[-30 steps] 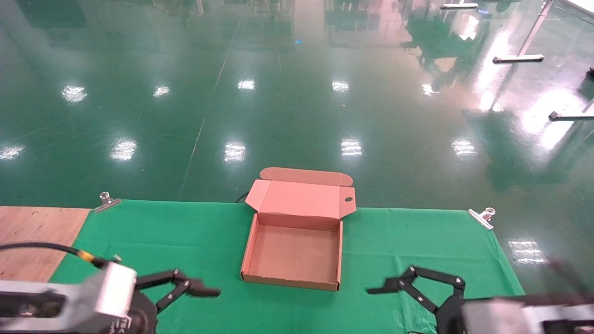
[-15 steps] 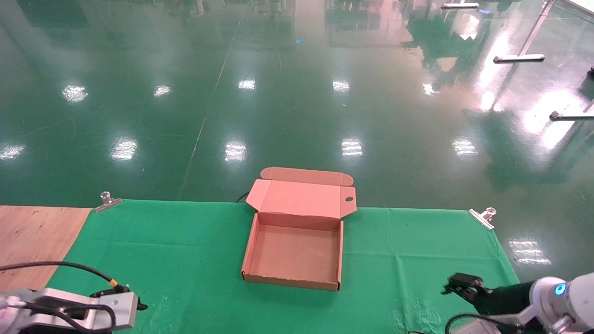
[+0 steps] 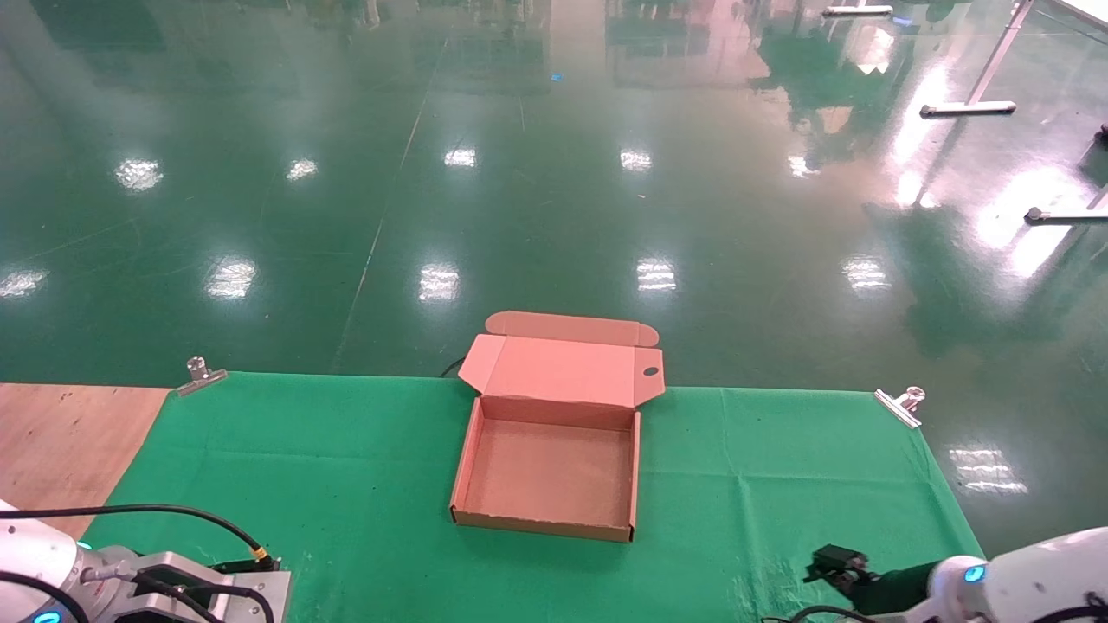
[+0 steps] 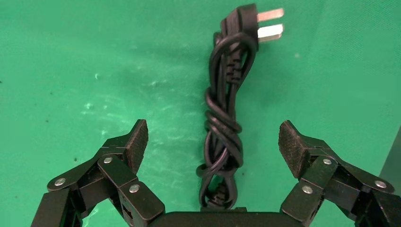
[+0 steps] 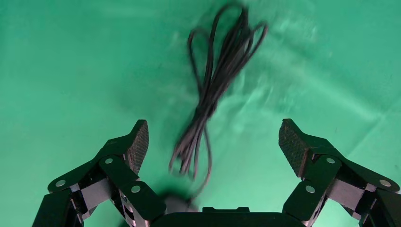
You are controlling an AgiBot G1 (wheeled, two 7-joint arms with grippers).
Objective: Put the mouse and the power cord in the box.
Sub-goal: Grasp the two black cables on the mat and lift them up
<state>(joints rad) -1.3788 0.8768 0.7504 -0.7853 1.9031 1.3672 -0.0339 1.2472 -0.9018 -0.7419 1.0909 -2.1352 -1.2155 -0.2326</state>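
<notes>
The brown cardboard box (image 3: pixel 550 474) lies open mid-table with nothing in it, its lid (image 3: pixel 563 372) folded back. In the left wrist view the power cord (image 4: pixel 222 125), a knotted black bundle with a pronged plug (image 4: pixel 253 21), lies on the green cloth between the spread fingers of my left gripper (image 4: pixel 213 136), untouched. In the right wrist view my right gripper (image 5: pixel 213 135) is open over the mouse's thin looped cable (image 5: pixel 215 85); the mouse (image 5: pixel 172 204) is a dark blur at the gripper's base. Both arms sit at the table's near corners in the head view, where the mouse and power cord are hidden.
A green cloth (image 3: pixel 346 459) covers the table, held by metal clips at the far left (image 3: pixel 201 375) and far right (image 3: pixel 900 405). Bare wood (image 3: pixel 69 433) shows at the left. Shiny green floor lies beyond the far edge.
Both arms have come down over the near corners of the table and turned downward. The box has not moved.
</notes>
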